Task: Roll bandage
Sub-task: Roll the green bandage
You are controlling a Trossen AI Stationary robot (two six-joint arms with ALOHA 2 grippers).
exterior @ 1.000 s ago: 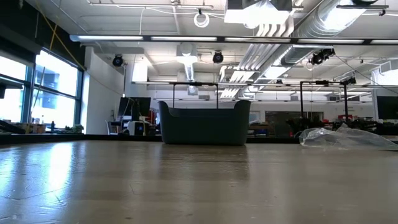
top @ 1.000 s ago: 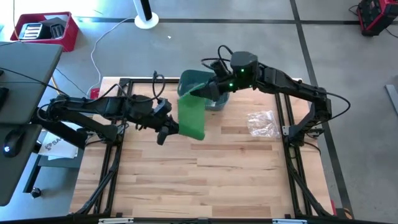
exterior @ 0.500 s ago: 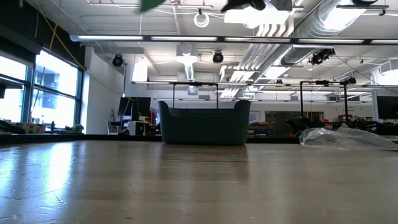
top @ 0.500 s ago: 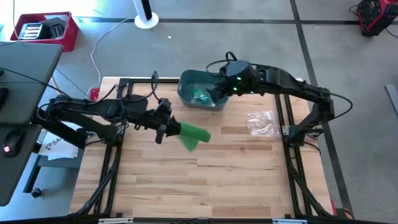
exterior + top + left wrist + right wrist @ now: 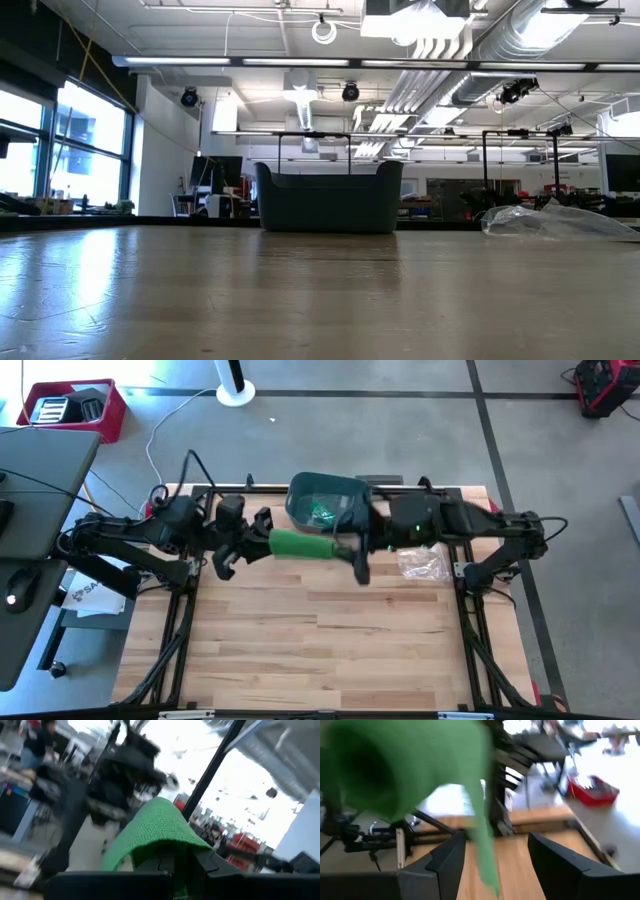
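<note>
1. Overhead, the green bandage [image 5: 300,545] is held level above the table [image 5: 330,650] by the left gripper [image 5: 258,538], clamped on one end; the right gripper [image 5: 355,555] is spread beside the other.
2. Low down, only the bin [image 5: 329,197] and plastic bag [image 5: 555,221] are seen.
3. Wrist views: cloth pinched left, loose between right fingers [image 5: 445,862].

A dark teal bin [image 5: 322,506] sits at the far edge of the wooden desk [image 5: 320,640] — a crumpled clear plastic bag [image 5: 420,558] lies near it. On the floor beyond, a red crate [image 5: 72,407] and a white fan base [image 5: 236,394].
</note>
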